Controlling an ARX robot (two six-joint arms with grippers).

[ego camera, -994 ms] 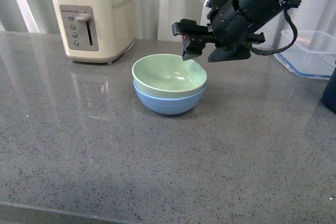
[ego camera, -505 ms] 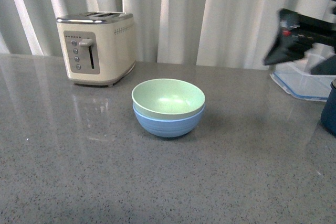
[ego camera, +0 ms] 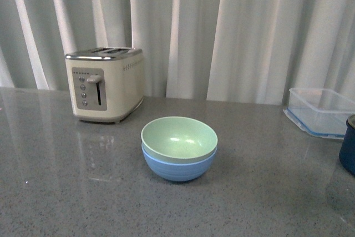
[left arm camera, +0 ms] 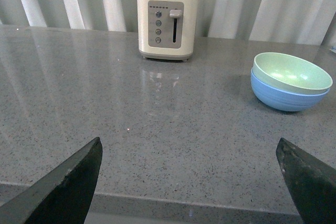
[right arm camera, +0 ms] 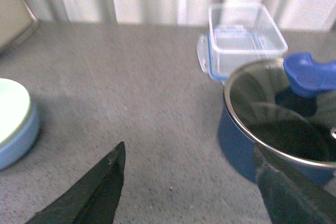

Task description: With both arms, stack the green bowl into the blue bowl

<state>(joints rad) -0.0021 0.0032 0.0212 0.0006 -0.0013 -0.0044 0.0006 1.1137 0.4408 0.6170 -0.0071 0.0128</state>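
The pale mint-green round matte bowl [ego camera: 178, 139] is sitting nested inside the light sky-blue round matte bowl [ego camera: 178, 169] near the middle of the grey speckled stone worktop [ego camera: 66, 192], its rim standing a little above the blue one. Behind and to the left of the stack, a cream two-slot toaster with a metal top [ego camera: 105, 84] is standing apart from it in front of pale pleated curtains [ego camera: 233, 31]. At the far right a clear lidded plastic container with a blue seal [ego camera: 320, 111] is resting on the worktop, and just in front of it a dark navy pot [ego camera: 348, 151] is showing at the frame's edge; the right wrist view is somewhat blurred, but the pot seems to be carrying a glass lid with a blue knob [right arm camera: 310, 74]. Neither arm is appearing in the front view. The left gripper [left arm camera: 189, 182] is hanging released over the near edge of the worktop — its fingers [left arm camera: 65, 187] spread wide, well apart from the bowls. The right gripper [right arm camera: 197, 192] is likewise standing released and empty, near the pot.
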